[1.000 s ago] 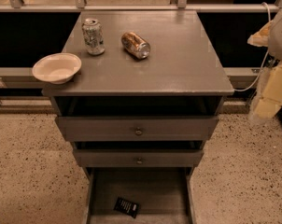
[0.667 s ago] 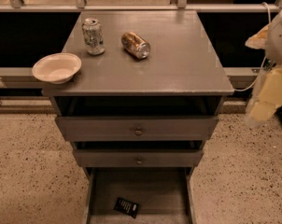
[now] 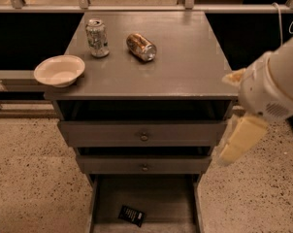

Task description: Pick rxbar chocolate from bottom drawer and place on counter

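The rxbar chocolate (image 3: 132,215), a small flat black bar, lies tilted on the grey floor of the open bottom drawer (image 3: 158,198), near its front left. The counter (image 3: 185,57) is the grey top of the cabinet above it. My gripper (image 3: 236,142) is a cream-coloured part hanging below the white arm at the right. It is beside the cabinet's right edge, level with the upper drawers. It is well above and to the right of the bar and holds nothing that I can see.
On the counter stand an upright silver can (image 3: 97,38), a bronze can (image 3: 141,46) lying on its side, and a white bowl (image 3: 59,70) overhanging the left front corner. Two shallower drawers with round knobs (image 3: 144,136) are pulled out slightly above the bottom drawer. The floor is speckled.
The arm and gripper have moved left from the right edge of the view, closer to the cabinet's right side. The bar, cans and bowl have not moved.
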Controlling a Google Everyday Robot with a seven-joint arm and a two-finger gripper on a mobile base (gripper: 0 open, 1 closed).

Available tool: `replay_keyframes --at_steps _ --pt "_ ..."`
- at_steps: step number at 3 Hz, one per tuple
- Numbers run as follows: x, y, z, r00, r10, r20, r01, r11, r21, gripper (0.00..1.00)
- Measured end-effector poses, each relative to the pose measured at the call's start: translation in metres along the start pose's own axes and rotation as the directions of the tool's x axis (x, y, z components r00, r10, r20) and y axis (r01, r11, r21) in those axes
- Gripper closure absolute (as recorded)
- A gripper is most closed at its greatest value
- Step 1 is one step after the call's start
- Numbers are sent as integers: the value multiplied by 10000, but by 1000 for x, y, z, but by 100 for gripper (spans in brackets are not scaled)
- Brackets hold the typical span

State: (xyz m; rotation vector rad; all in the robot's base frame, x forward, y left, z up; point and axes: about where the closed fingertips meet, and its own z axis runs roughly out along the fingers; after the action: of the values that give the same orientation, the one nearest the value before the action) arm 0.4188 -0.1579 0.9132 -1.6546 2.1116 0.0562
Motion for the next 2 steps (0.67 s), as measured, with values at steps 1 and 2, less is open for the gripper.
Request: replay_keyframes --at_steps 1,2 --pt "5 17 20 9960 677 580 -670 9976 -152 0" --pt "4 18 35 9965 458 696 -412 9969 -666 0"
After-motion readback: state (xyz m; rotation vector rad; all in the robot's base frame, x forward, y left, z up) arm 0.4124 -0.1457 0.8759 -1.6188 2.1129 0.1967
